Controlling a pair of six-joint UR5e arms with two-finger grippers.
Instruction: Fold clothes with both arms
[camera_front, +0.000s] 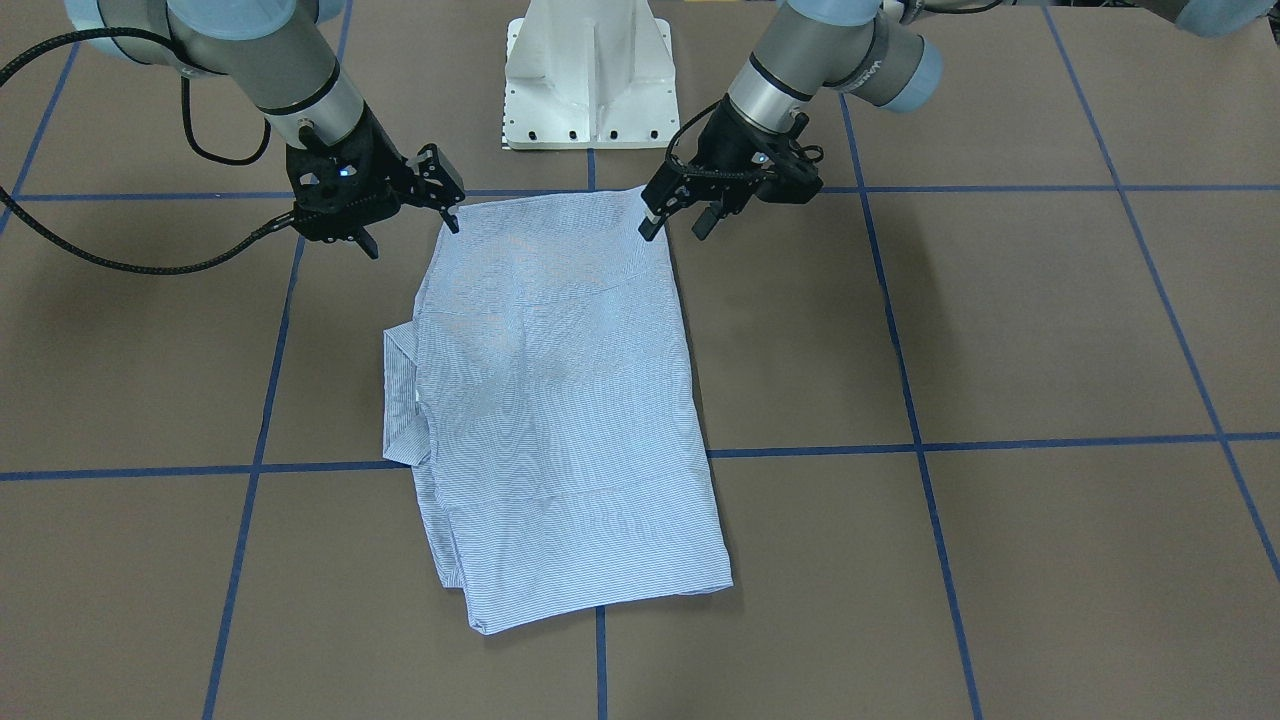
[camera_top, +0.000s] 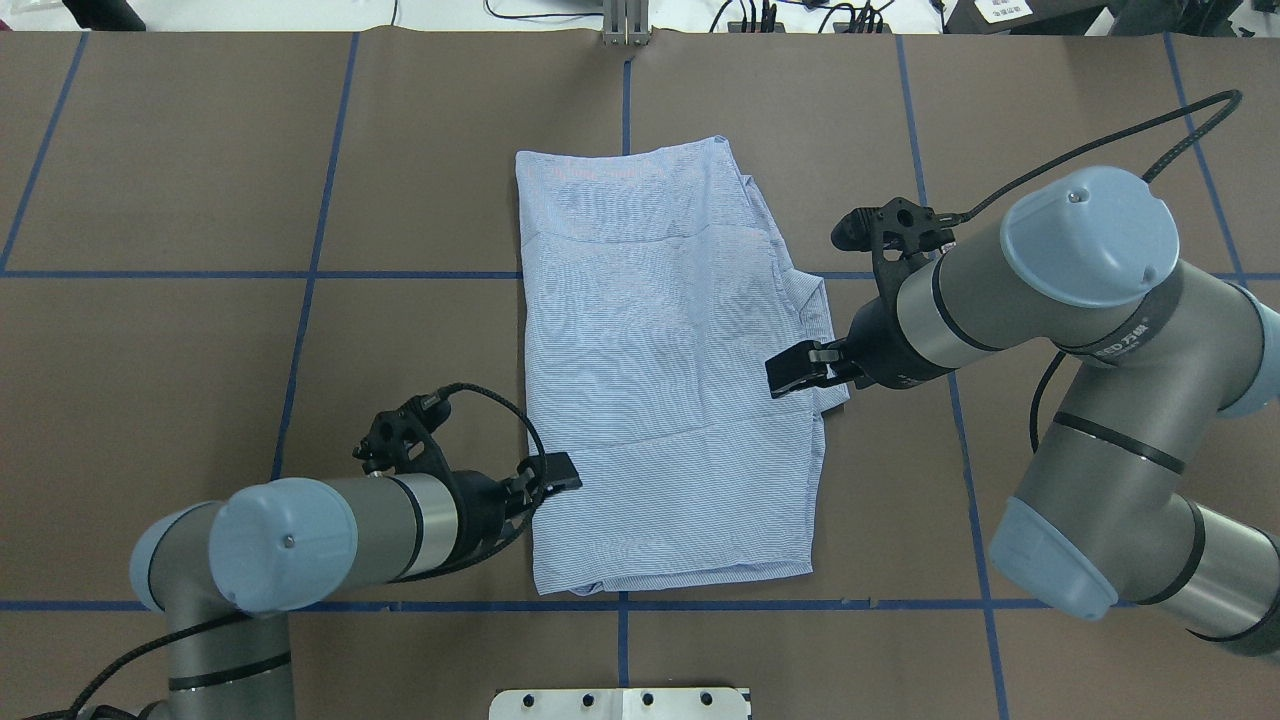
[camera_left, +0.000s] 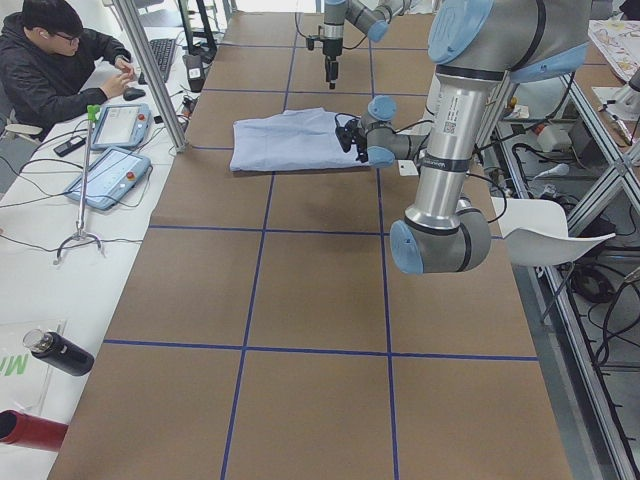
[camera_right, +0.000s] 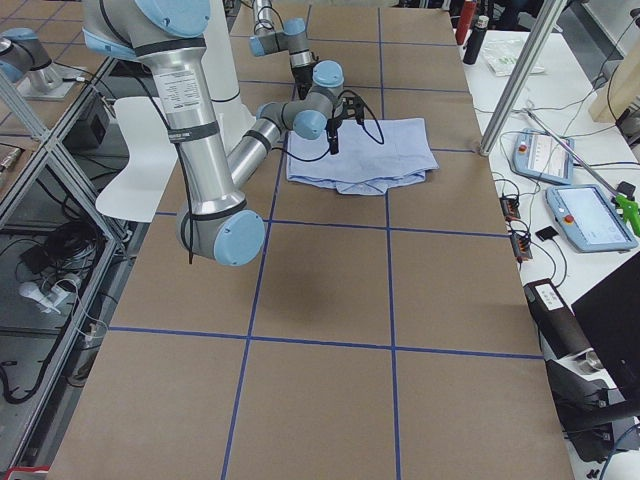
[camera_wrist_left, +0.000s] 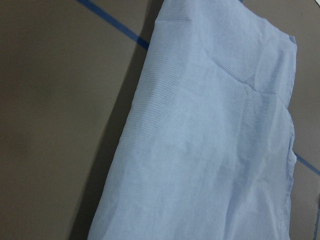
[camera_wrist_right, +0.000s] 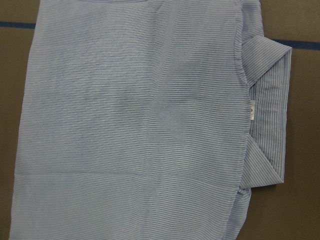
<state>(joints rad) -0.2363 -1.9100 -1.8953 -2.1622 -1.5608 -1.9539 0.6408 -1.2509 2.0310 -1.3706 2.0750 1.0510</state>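
The light blue striped shirt (camera_front: 560, 400) (camera_top: 660, 380) lies flat on the brown table, folded into a tall rectangle. Its collar (camera_front: 400, 400) (camera_top: 815, 300) (camera_wrist_right: 267, 110) pokes out on the robot's right side, with the white neck label (camera_wrist_right: 251, 111) showing. My left gripper (camera_front: 677, 226) (camera_top: 555, 472) hovers open at the shirt's near left corner, holding nothing. At the near right corner my right gripper (camera_front: 412, 233) (camera_top: 795, 370) also stands open and empty. Both wrist views look down on bare fabric (camera_wrist_left: 210, 150) (camera_wrist_right: 135, 125).
The white pedestal base (camera_front: 590, 75) stands just behind the shirt's near edge. Blue tape lines (camera_front: 915, 445) grid the table. A person (camera_left: 60, 70) sits at a side bench with control tablets (camera_left: 110, 175) and bottles (camera_left: 60, 352).
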